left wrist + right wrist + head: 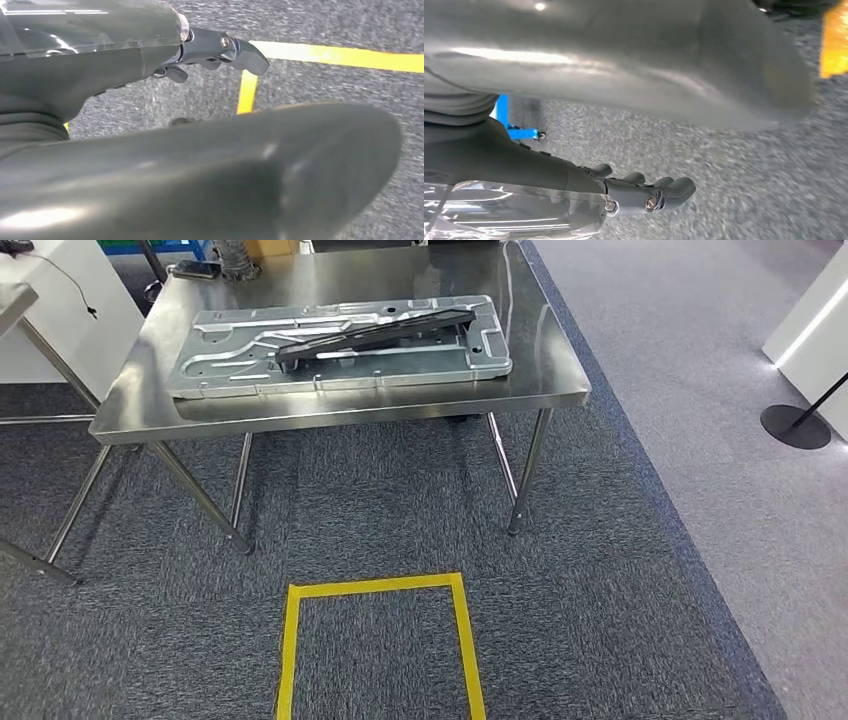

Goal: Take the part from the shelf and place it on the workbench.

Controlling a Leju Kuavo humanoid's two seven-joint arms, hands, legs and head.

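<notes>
Left hand [220, 52] hanging over grey carpet [320, 30], fingers stretched out side by side and apart from the thumb, nothing held. Yellow tape lines [350, 56] on the carpet just beyond the fingertips, meeting at a corner. Right hand [649, 195] likewise low over the carpet, dark fingers [679, 189] extended in a row, nothing in its hold; a blue wheeled frame [511, 125] standing on the floor beyond the wrist.

From the head view, a yellow taped rectangle [375, 588] on the carpet at 6 o'clock, open toward the lower edge. Steel counter [330, 410] on thin legs at 12 o'clock, well apart from the rectangle. On it a large grey stamped metal panel [240, 365], lying flat and covering less than half of the counter top. Black elongated part [375, 332] resting on top of the panel, running slantwise from about 8 o'clock to 2 o'clock across its middle, touching the panel. A small dark object [195, 270] at the far edge of the counter, toward 11 o'clock. White cabinet [70, 310] at 10 o'clock beside the counter. Black round stand base [795, 426] on the lighter floor at 3 o'clock.
</notes>
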